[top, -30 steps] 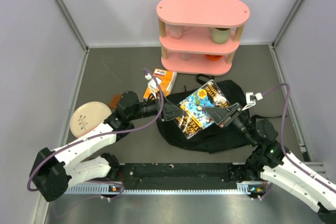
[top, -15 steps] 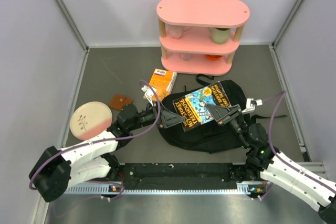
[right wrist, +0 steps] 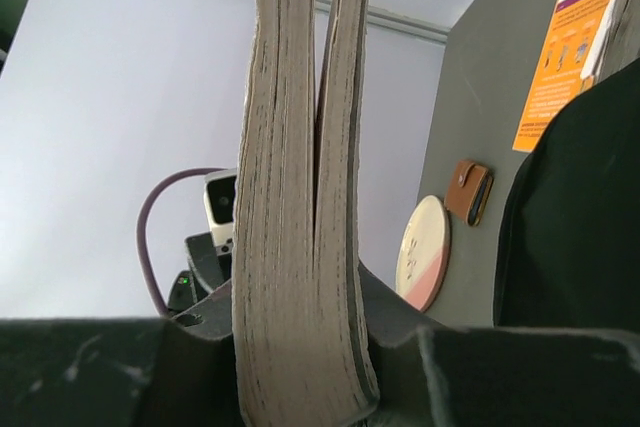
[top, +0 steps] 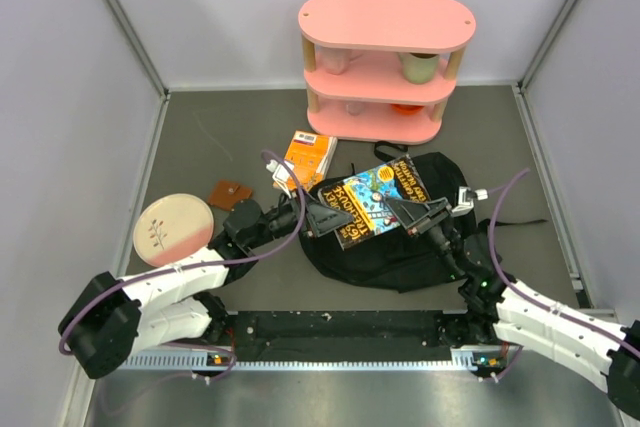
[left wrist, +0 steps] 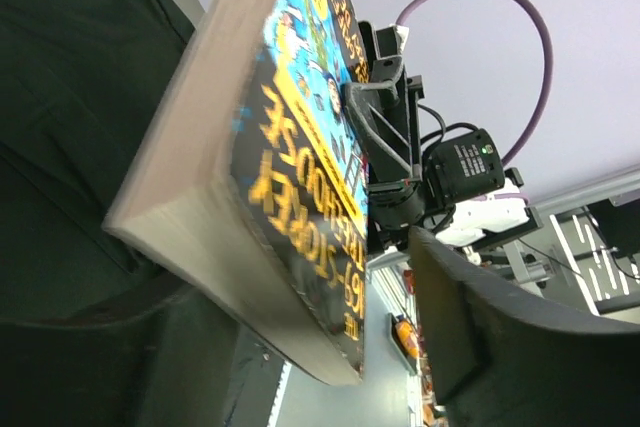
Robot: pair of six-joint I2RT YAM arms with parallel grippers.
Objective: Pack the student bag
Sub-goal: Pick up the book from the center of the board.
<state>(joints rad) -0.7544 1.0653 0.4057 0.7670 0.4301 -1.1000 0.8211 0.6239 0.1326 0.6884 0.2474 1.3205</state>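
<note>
the grey bench [top: 200, 137] carries a pink three-tier shelf [top: 386, 22] at its far side. at mid-bench lies the student bag [top: 375, 257], a floppy black backpack lying flat.

the left arm [top: 180, 282] reaches from its near-left base in a low bend toward the middle, forearm close over the bench, wrist pointing right. the right arm [top: 545, 322] comes from the near right with its elbow low, its forearm pointing left and away. the two meet over the bag at a paperback book [top: 370, 202] with a bright blue-and-yellow cover, which is held above the bag's top, cover up and tilted.

the right tool [top: 398, 209] is clamped on the book's right edge; its wrist view shows the pages [right wrist: 300, 197] pinched upright between both fingers. the left tool [top: 328, 219] stands wide apart at the book's left edge. in its wrist view the book [left wrist: 290, 177] lies between the fingers, with a clear gap between the cover and one finger [left wrist: 490, 337], so it grips nothing. whether the other finger touches the book's back i cannot tell. the bag lies directly beneath both tools.

left of the bag sits a round pink-and-cream plate [top: 172, 228]. an orange printed pack [top: 309, 154] lies just beyond the bag's far-left edge, and a small brown wallet [top: 230, 193] lies between plate and pack. a cup [top: 420, 67] stands on the shelf's middle tier.
</note>
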